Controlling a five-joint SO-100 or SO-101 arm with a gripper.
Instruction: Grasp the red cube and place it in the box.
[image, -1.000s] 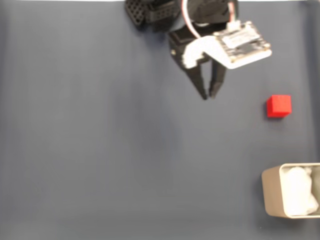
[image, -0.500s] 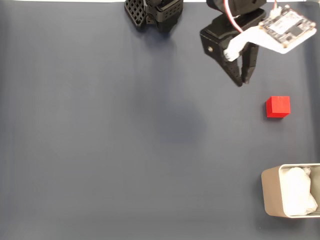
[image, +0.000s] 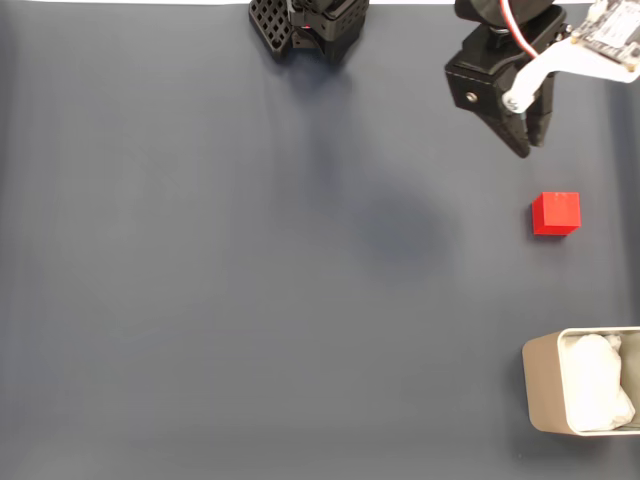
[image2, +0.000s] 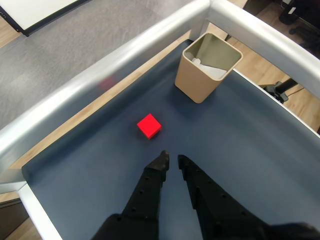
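Observation:
The red cube (image: 556, 213) lies on the dark blue mat at the right of the fixed view, and in the wrist view the red cube (image2: 149, 125) sits just ahead of the fingertips. My gripper (image: 524, 148) hangs above the mat, up and slightly left of the cube, its black fingers pointing down toward it. In the wrist view the gripper (image2: 173, 160) has its fingers nearly together with nothing between them. The beige box (image: 537, 392) stands at the lower right with white padding inside. In the wrist view the box (image2: 197, 85) stands beyond the cube.
The arm's black base (image: 310, 25) sits at the top middle of the mat. A silver metal rail (image2: 115, 65) frames the mat's edges close behind the cube and box. The wide dark mat (image: 250, 280) stretches to the left.
The gripper has swung to the right and upward in the fixed view, from the top middle to a spot just above the cube. Cube and box have not moved.

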